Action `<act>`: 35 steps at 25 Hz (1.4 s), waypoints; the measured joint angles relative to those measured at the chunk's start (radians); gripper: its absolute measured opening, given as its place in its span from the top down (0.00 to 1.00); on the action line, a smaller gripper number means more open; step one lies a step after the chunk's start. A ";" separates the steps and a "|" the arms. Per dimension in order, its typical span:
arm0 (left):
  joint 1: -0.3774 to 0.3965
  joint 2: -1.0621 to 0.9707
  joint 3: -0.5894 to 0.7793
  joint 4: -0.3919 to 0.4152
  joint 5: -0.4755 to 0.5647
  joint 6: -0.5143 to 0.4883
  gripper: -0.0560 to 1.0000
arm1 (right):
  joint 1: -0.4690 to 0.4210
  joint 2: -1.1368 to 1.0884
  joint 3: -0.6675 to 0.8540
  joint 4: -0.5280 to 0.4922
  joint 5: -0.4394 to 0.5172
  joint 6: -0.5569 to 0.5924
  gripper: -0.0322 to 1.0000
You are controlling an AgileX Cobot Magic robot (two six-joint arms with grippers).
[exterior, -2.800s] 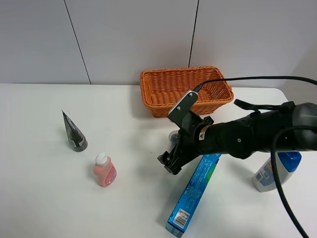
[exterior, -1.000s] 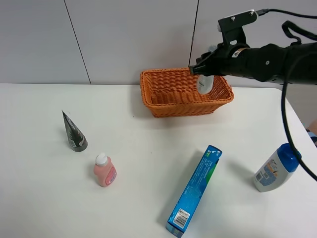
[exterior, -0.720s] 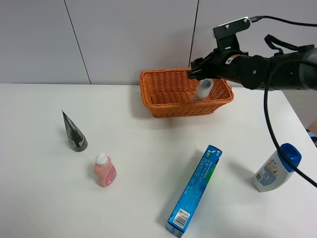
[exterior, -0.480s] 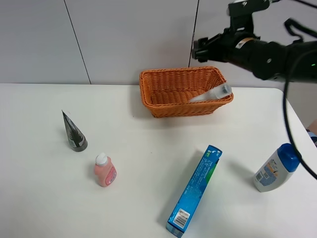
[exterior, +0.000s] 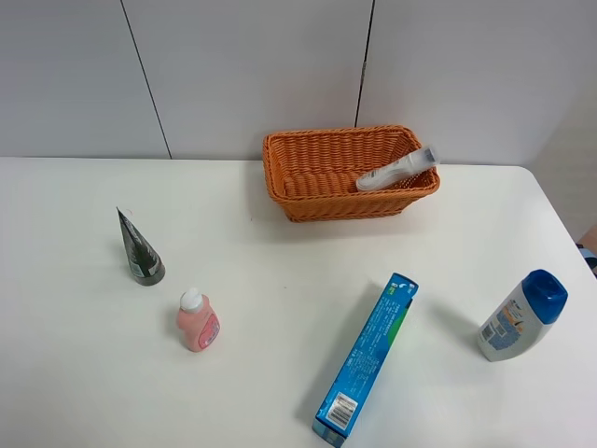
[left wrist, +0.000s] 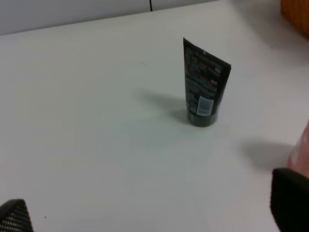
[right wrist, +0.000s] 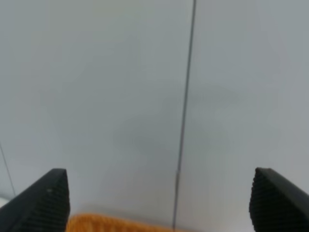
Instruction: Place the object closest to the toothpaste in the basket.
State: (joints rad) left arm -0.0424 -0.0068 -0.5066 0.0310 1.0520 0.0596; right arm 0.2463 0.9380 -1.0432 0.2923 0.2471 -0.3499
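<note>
Release looks done: the small white tube (exterior: 398,169) now lies tilted inside the orange wicker basket (exterior: 317,191), and I see both arms' jaws spread empty, the right arm withdrawn upward.

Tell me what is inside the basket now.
One white tube lies inside the basket, its capped end propped on the right rim. The basket's near wall hides part of the floor, so anything small there cannot be seen.

small white tube (exterior: 395,170) slanted inside orange wicker basket (exterior: 308,191), blue toothpaste box (exterior: 365,356) well apart
</note>
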 joint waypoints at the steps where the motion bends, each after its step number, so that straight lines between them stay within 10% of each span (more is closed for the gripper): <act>1: 0.000 0.000 0.000 0.000 0.000 0.000 0.01 | -0.033 -0.040 0.000 -0.019 0.056 0.015 0.25; 15: 0.000 0.000 0.000 0.000 0.000 0.000 0.01 | -0.282 -0.606 0.112 -0.349 0.760 0.359 0.24; 24: 0.000 0.000 0.000 0.000 0.000 0.000 0.01 | -0.282 -0.917 0.515 -0.365 0.822 0.441 0.24; 35: 0.000 0.000 0.000 0.000 0.000 0.000 0.01 | -0.282 -0.941 0.538 -0.365 0.821 0.438 0.24</act>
State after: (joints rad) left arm -0.0424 -0.0068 -0.5066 0.0310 1.0520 0.0596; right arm -0.0353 -0.0026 -0.5054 -0.0724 1.0676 0.0876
